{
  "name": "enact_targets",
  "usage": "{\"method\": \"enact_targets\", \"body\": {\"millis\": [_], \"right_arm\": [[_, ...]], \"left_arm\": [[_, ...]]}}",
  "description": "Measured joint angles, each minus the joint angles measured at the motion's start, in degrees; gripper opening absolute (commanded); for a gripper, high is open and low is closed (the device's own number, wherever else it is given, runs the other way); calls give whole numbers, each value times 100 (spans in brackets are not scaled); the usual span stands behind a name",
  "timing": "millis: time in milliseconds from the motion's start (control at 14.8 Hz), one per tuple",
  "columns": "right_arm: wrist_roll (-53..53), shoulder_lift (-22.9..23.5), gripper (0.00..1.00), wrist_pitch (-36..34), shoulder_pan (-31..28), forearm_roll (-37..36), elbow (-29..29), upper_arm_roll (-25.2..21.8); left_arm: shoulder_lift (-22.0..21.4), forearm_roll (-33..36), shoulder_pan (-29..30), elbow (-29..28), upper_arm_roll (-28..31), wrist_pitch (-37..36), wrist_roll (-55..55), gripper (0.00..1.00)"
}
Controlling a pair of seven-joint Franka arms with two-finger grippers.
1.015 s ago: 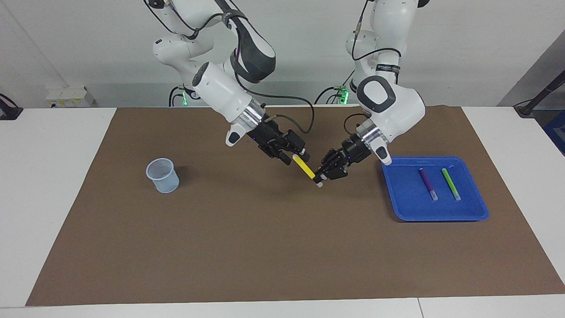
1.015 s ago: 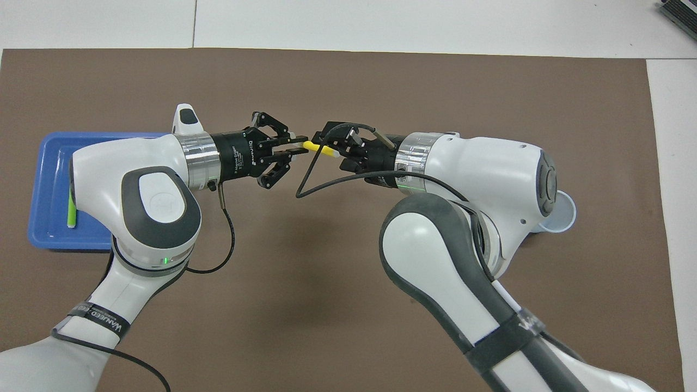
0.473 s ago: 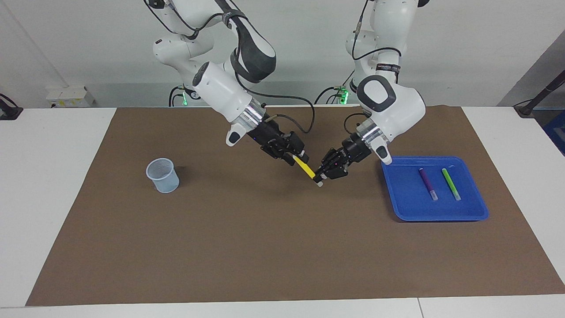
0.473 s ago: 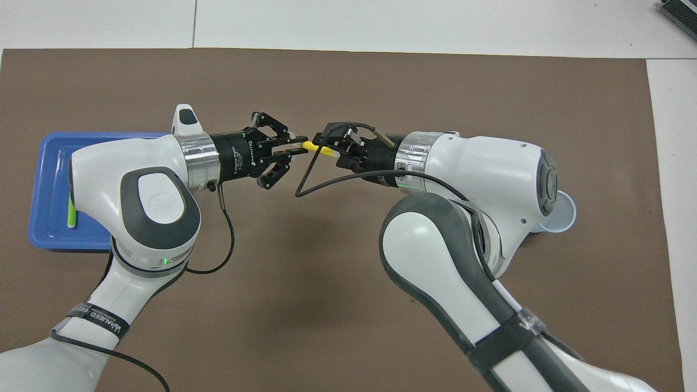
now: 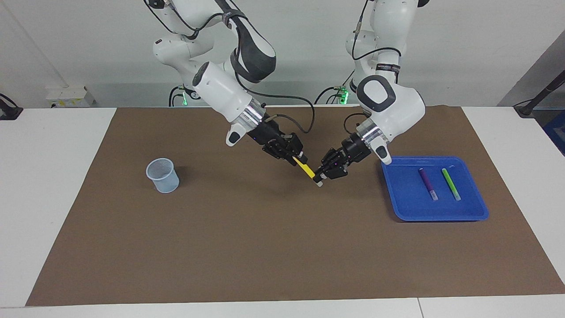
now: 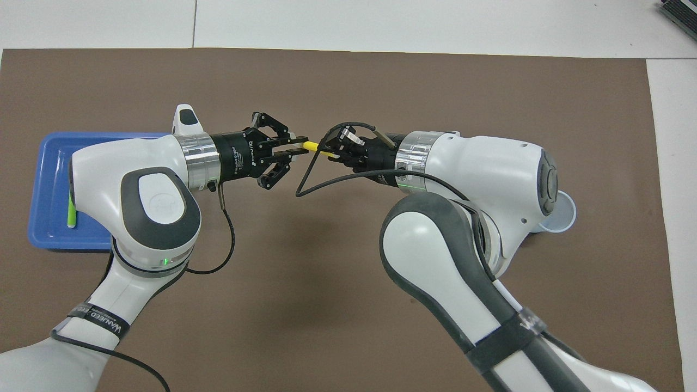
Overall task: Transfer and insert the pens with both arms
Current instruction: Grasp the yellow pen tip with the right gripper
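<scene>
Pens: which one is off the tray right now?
The yellow pen, held in the air by the left gripper; purple pen and green pen lie in the blue tray.

Two high opposed views, shared brown mat (image 5: 247, 247) between.

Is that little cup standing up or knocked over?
Upright. The cup stands on its base on the brown mat, its open rim facing up, toward the right arm's end of the table. Whether anything is inside, I cannot tell.

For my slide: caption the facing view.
Mid-air handover: left gripper holds the yellow pen and right gripper is closing on it above the brown mat.
</scene>
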Motion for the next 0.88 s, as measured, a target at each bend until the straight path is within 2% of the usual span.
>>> {"method": "enact_targets", "body": {"millis": [541,744,812,879], "right_arm": [[-4,7,0,-9,-2,8,-5,-5],[-82,7,0,-17,-2,8,-6,-4],[-182,10,0,-41,-2,8,-5,-5],[-328,16,0,-131,-3,-20,-5,-8]], "left_arm": [[-7,-17,-5,-7,8,26,66,0],[-7,-20,-7,-7,8,32,155,44],[-8,-20,-13,-8,2,30,193,48],[-9,-21,-28,-8,-5,30,208,57]]}}
